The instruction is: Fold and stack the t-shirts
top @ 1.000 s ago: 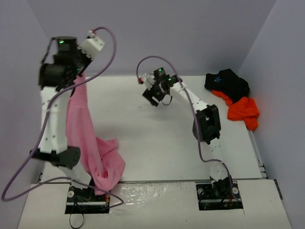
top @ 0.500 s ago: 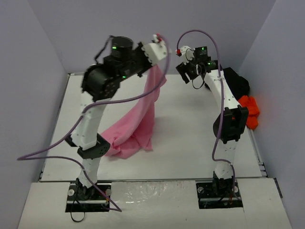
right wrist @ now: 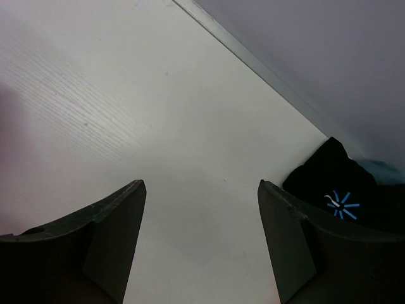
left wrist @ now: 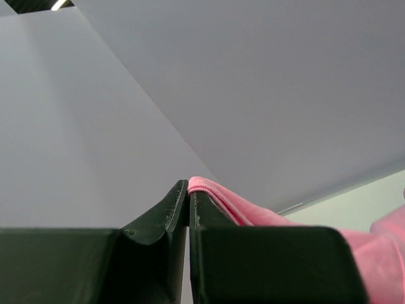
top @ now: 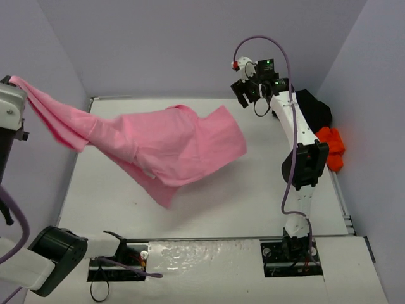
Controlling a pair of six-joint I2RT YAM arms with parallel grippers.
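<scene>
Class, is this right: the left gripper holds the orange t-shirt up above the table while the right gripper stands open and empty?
One mistake: the left gripper holds the pink t-shirt, as the top external view shows; the orange t-shirt lies by the right edge of the table. The right gripper is open and empty.

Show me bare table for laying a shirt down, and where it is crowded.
Free: the table strip from the pink t-shirt to the near edge, and the patch between that shirt and the right arm. Crowded: the far right corner, where the black t-shirt and orange t-shirt lie beside that arm. The left side is hidden.
</scene>
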